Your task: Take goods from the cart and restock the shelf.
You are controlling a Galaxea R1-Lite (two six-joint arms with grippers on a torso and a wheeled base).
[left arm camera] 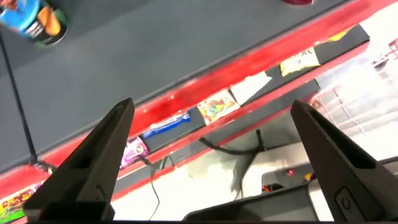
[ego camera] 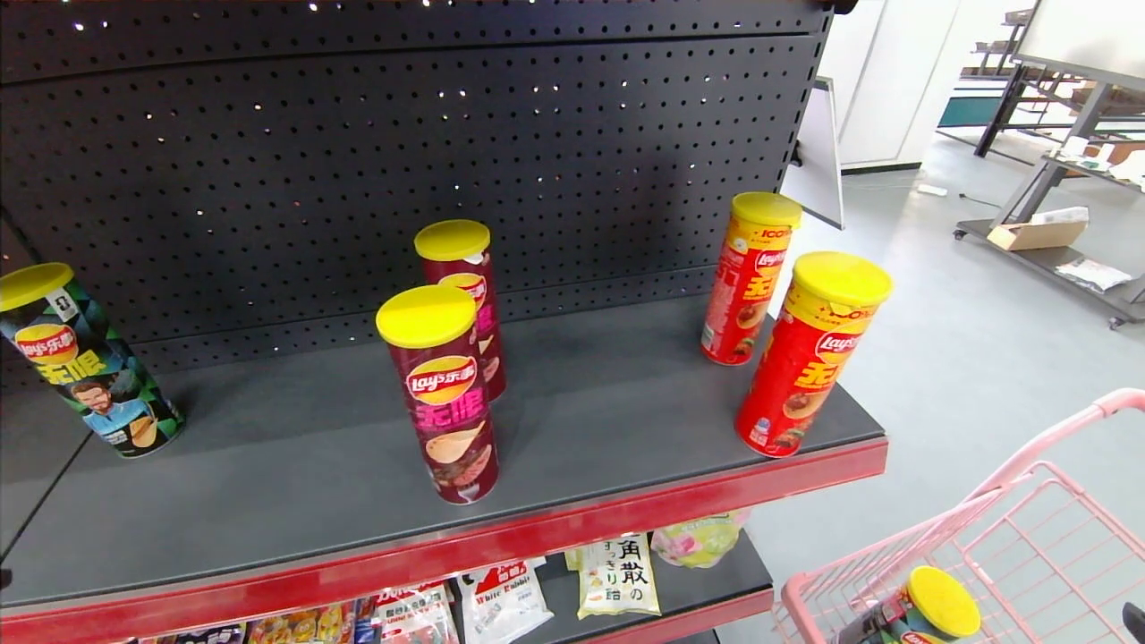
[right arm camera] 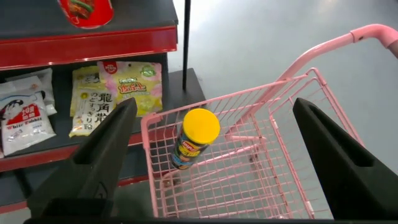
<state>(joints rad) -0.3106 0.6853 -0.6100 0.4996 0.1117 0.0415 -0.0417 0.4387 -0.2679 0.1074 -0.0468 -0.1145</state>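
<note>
Five chip cans with yellow lids stand on the grey shelf (ego camera: pixel 617 402): a dark green can (ego camera: pixel 85 362) at the left, two maroon cans (ego camera: pixel 443 394) in the middle and two red cans (ego camera: pixel 809 353) at the right. The pink cart (ego camera: pixel 1055 438) stands low on the right and holds one dark can (ego camera: pixel 921 613) upright. My right gripper (right arm camera: pixel 213 106) hangs open above that cart can (right arm camera: pixel 194 138), not touching it. My left gripper (left arm camera: pixel 212 104) is open and holds nothing, in front of the shelf's red front edge (left arm camera: pixel 186 93), with the green can (left arm camera: pixel 34 22) farther off.
A black pegboard (ego camera: pixel 447 161) backs the shelf. Snack bags (ego camera: pixel 613 572) lie on the lower shelf under the red edge. Open grey floor (ego camera: pixel 966 358) spreads to the right, with a wheeled table (ego camera: pixel 1055 233) far back.
</note>
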